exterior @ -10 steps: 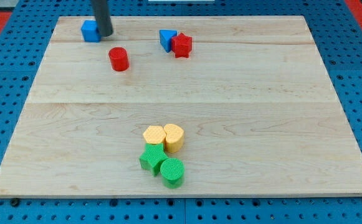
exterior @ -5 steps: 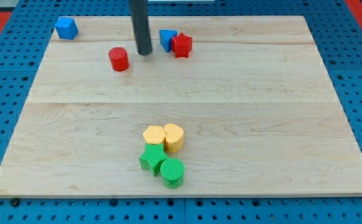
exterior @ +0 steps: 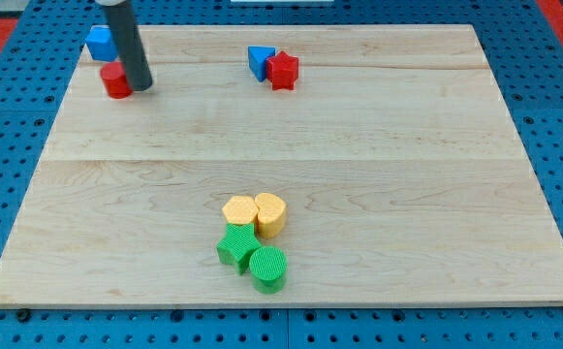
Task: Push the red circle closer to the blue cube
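The red circle (exterior: 115, 80) sits near the board's top left, just below the blue cube (exterior: 100, 43), with a small gap between them. My tip (exterior: 140, 85) stands against the red circle's right side. The dark rod rises up out of the view's top and hides part of the red circle's right edge.
A blue triangular block (exterior: 260, 60) and a red star (exterior: 283, 70) touch each other at the top middle. Two yellow blocks (exterior: 255, 212), a green star (exterior: 237, 246) and a green cylinder (exterior: 268, 269) cluster at the bottom middle. The wooden board (exterior: 378, 174) lies on a blue pegboard.
My tip swung from the blue cube to the right of the red circle, then pushed it left and up toward the blue cube. The blue cube had slid left earlier.
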